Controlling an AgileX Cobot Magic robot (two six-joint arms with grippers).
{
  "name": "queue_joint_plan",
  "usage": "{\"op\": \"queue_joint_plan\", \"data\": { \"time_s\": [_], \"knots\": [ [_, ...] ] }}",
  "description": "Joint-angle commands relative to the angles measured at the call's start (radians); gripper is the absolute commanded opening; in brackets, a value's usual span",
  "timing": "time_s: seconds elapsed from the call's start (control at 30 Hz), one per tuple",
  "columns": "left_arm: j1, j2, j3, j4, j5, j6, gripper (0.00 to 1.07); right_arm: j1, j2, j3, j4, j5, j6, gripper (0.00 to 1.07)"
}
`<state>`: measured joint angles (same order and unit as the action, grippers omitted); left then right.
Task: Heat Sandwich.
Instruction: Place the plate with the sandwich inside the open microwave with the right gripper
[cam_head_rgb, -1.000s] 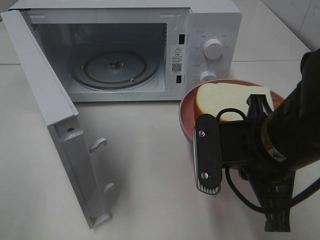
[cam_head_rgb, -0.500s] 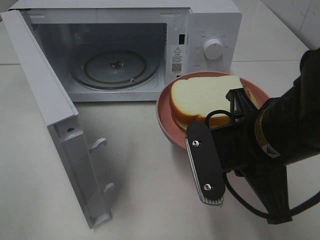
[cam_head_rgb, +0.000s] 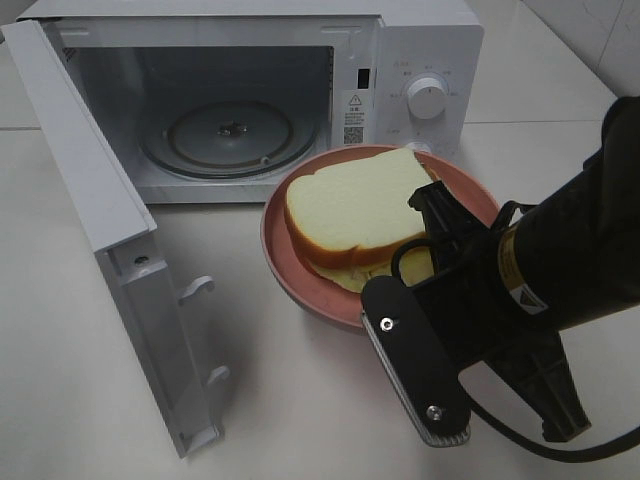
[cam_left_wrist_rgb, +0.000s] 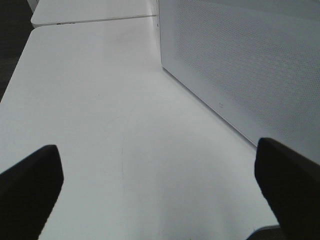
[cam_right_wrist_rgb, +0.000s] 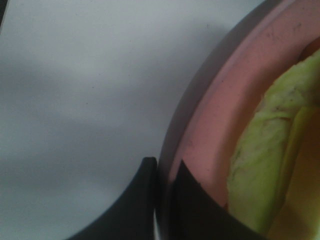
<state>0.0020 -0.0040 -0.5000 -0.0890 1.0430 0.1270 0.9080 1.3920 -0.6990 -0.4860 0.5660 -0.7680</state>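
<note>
"Pink plate (cam_head_rgb: 283, 262) out in front of the microwave (cam_head_rgb: 430, 40), and the sandwich (cam_head_rgb: 350, 205) is riding right on top of it – pale bread, tan crust, a yellowish-green layer peeking out underneath!"

"Who's got it?"

"The right gripper (cam_right_wrist_rgb: 162, 200). On its wrist camera the two dark fingers are pinched tight together with the plate's rim caught between them, one finger on the outside and one on the inside. The green filling sits just beside them."

"Is the plate up in the air or resting on the table (cam_head_rgb: 300, 410)?"

"It looks lifted, its far edge covering the foot of the microwave's control panel, but from the high camera I can't say for sure."

"And the oven itself?"

"Door (cam_head_rgb: 90, 170) swung wide to the left, cavity open, glass turntable (cam_head_rgb: 230, 135) bare inside. The plate hangs just right of the opening, near the front edge."

"What about the other arm?"

"The left gripper (cam_left_wrist_rgb: 160, 187) is spread wide with nothing between its fingers – only white tabletop below and a white perforated panel (cam_left_wrist_rgb: 240, 65) beside it. It's out of the high camera's shot."
</note>
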Motion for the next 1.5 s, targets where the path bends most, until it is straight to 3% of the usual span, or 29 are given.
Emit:
{"op": "queue_joint_plan", "data": {
  "time_s": [0.03,0.3,0.43,1.1,1.5],
  "knots": [
    [0.004,-0.027,0.003,0.0,-0.013,-0.006,1.01,-0.041,-0.007,0.0,0.054,-0.046,-0.126,0.0],
    [0.004,-0.027,0.003,0.0,-0.013,-0.006,1.01,-0.12,-0.007,0.0,0.193,-0.092,-0.403,0.0],
    [0.004,-0.027,0.003,0.0,-0.013,-0.006,1.01,-0.177,-0.007,0.0,0.363,-0.085,-0.653,0.0],
    [0.004,-0.027,0.003,0.0,-0.013,-0.006,1.01,-0.187,0.013,-0.003,0.366,-0.125,-0.673,0.0],
    [0.004,-0.027,0.003,0.0,-0.013,-0.006,1.01,-0.184,0.144,-0.124,0.39,-0.143,-0.674,0.0]
  ]
}}
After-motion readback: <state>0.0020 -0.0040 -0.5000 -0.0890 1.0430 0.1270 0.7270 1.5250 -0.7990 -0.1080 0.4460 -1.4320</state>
